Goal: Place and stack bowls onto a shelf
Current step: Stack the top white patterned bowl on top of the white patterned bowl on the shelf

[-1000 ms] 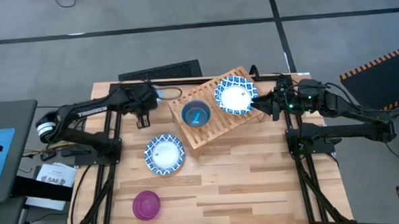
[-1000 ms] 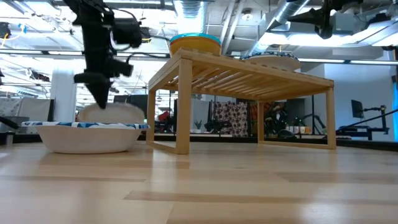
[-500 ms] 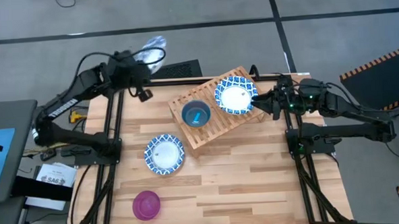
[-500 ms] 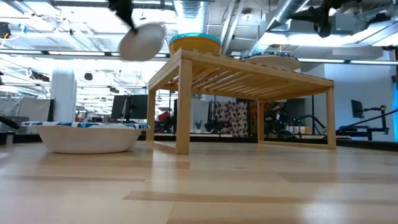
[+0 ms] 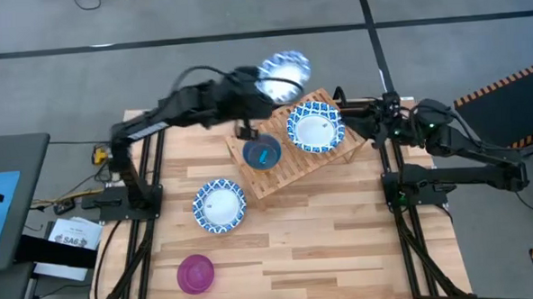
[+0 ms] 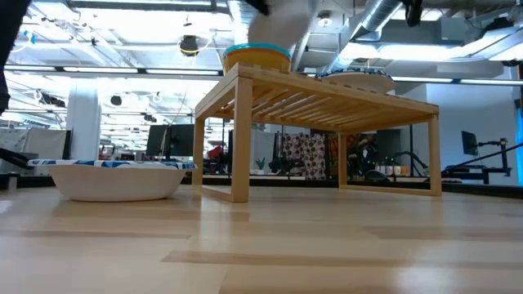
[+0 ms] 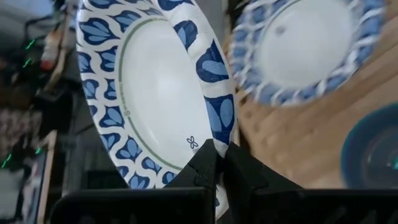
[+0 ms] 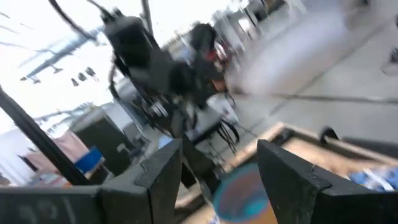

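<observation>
Left wrist view: lettered blue-rimmed bowl.

Three white bowls with blue patterned rims are in sight: one on the bench, one on the shelf, and one held up in the left gripper, pinched at its rim. There are three smaller plain bowls: a teal bowl stacked in a yellow bowl on the shelf, and a purple bowl near the bench's front edge. That makes six bowls. There is one slatted wooden shelf, one bench, and two arms, each with one gripper; the right gripper has its fingers spread apart.
</observation>
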